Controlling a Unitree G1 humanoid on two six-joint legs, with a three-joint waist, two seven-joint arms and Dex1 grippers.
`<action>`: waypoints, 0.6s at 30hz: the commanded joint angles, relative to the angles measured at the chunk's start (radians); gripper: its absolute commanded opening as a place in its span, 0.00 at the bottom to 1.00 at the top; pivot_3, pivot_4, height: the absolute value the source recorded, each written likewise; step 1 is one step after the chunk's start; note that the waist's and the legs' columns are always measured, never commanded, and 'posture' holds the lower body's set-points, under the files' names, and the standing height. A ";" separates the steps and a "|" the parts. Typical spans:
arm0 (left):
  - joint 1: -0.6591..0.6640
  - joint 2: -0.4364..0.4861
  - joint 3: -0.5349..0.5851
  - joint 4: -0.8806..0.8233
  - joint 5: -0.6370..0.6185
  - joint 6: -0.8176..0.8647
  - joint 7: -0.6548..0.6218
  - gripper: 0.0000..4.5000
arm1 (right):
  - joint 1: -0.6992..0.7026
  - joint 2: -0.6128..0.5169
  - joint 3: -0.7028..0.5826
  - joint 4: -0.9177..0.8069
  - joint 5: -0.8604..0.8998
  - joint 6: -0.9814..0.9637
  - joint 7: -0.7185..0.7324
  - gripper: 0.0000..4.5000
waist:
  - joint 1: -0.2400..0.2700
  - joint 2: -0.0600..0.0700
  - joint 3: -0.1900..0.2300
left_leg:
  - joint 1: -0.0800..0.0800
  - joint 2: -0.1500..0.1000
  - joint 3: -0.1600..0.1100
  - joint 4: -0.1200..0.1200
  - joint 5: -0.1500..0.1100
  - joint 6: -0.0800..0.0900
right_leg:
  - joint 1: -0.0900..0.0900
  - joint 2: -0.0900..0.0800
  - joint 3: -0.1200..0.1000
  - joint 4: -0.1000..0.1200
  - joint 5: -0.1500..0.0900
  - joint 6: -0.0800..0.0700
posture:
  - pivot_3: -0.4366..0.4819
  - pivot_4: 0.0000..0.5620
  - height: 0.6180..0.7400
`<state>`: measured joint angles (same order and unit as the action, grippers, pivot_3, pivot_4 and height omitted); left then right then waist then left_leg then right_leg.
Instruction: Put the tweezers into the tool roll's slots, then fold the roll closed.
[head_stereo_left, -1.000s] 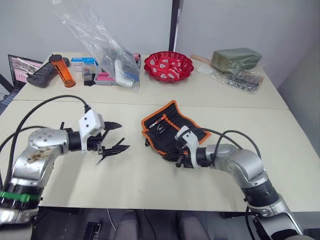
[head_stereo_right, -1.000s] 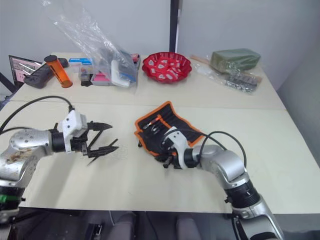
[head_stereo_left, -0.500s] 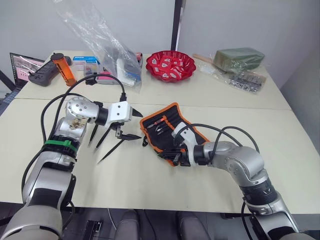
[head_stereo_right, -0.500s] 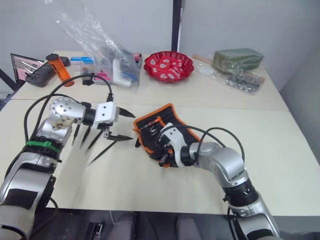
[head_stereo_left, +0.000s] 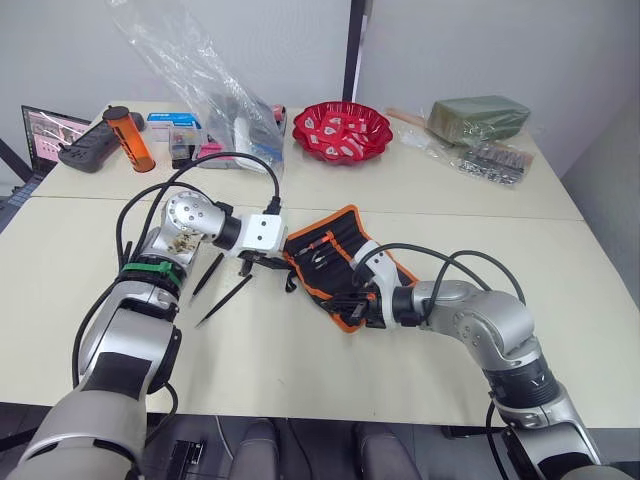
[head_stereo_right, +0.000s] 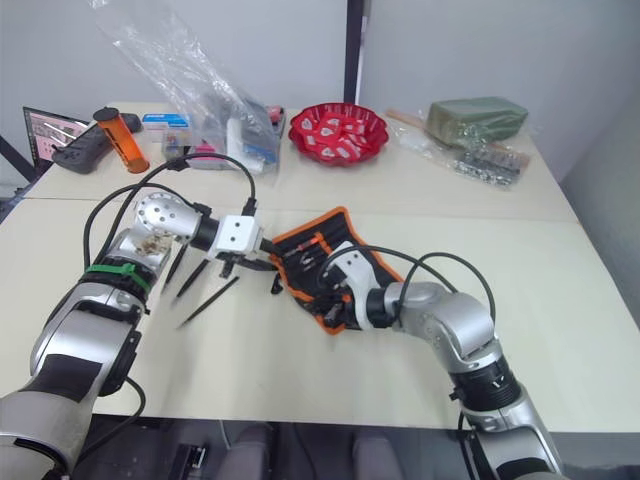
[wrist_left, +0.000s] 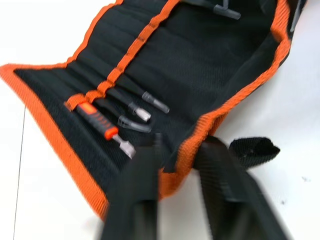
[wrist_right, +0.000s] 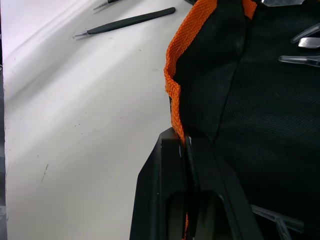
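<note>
The tool roll (head_stereo_left: 340, 250) lies open in the middle of the table, black with orange edging. Its slots (wrist_left: 125, 60) hold an orange-handled tool (wrist_left: 100, 122) and a few slim metal-tipped pieces. Three loose black tweezers (head_stereo_left: 225, 300) lie on the table left of the roll; one shows in the right wrist view (wrist_right: 130, 21). My left gripper (head_stereo_left: 265, 263) is at the roll's left edge, its fingers (wrist_left: 135, 195) closing astride the orange hem next to the black strap (wrist_left: 252, 150). My right gripper (head_stereo_left: 358, 308) is shut on the roll's near orange edge (wrist_right: 172, 85).
At the back of the table stand a red bowl (head_stereo_left: 340, 130), a clear plastic bag (head_stereo_left: 215, 100) over small boxes, an orange bottle (head_stereo_left: 130, 140) and a green packet (head_stereo_left: 475, 117). A dark device (head_stereo_left: 85, 152) sits at the far left.
My left arm swung right, from over the loose tweezers to the roll's left edge, and its fingers went from wide open to nearly closed. The right gripper kept its hold on the roll.
</note>
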<state>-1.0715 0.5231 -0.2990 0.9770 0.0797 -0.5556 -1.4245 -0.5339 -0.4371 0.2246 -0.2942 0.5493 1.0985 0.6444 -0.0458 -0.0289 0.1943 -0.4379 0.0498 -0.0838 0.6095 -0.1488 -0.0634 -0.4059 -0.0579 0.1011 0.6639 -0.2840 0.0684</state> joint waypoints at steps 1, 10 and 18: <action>0.000 0.017 0.013 -0.020 0.001 -0.030 -0.003 0.01 | -0.014 -0.007 -0.021 -0.010 0.002 -0.012 0.004 0.00 | 0.000 0.000 0.000 | 0.000 0.000 0.000 0.000 0.000 0.000 | 0.000 0.000 0.000 0.000 0.000 0.000 | 0.48 0.27 1.00; 0.107 0.075 0.016 -0.190 -0.043 -0.032 -0.088 0.01 | 0.035 -0.025 0.004 -0.047 -0.001 -0.036 0.021 0.00 | -0.002 0.000 0.000 | 0.000 0.000 -0.001 0.000 0.000 0.000 | 0.000 0.000 0.000 0.001 0.002 -0.003 | 0.48 0.27 1.00; 0.229 0.110 -0.017 -0.333 0.011 -0.042 -0.034 0.01 | 0.123 -0.028 0.040 -0.113 0.000 -0.033 0.011 0.00 | 0.000 0.000 0.000 | 0.000 0.000 -0.001 0.001 0.000 0.000 | 0.001 0.000 0.000 0.001 0.002 -0.003 | 0.48 0.27 1.00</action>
<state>-0.8439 0.6215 -0.3105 0.6824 0.0820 -0.5976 -1.4704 -0.4083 -0.4692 0.2710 -0.3825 0.5343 1.0595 0.6630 -0.0462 -0.0289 0.1943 -0.4377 0.0498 -0.0845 0.6102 -0.1487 -0.0633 -0.4053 -0.0579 0.1008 0.6646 -0.2820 0.0650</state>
